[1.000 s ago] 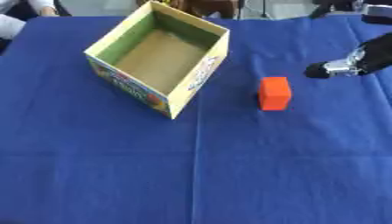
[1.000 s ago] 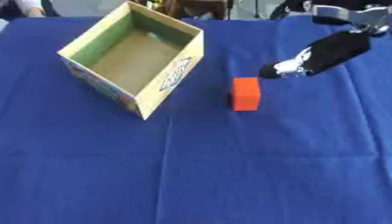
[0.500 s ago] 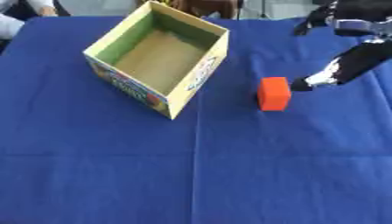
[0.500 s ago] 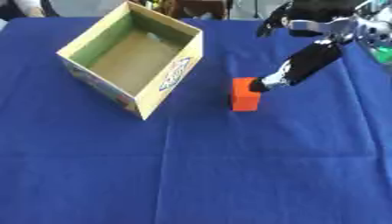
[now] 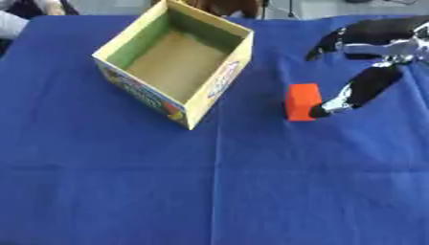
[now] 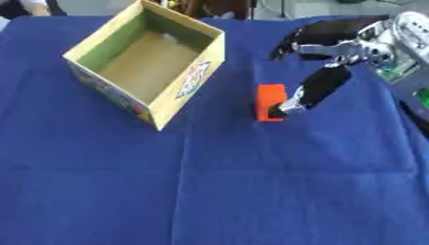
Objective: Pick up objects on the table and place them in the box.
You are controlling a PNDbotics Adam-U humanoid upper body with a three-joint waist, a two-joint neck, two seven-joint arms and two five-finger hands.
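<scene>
Your right hand (image 5: 368, 86) has come down from the far right in the last second, and now one of its fingers (image 5: 322, 109) hovers above the orange block (image 5: 301, 101). The other fingers are spread above it, not yet closed around it. The block stands on the blue counter (image 5: 209, 191), a little to the right of the open cardboard box (image 5: 220, 81), which looks empty. So the grasp is about to begin; go lower and close around the block next. Your left hand is not visible.
</scene>
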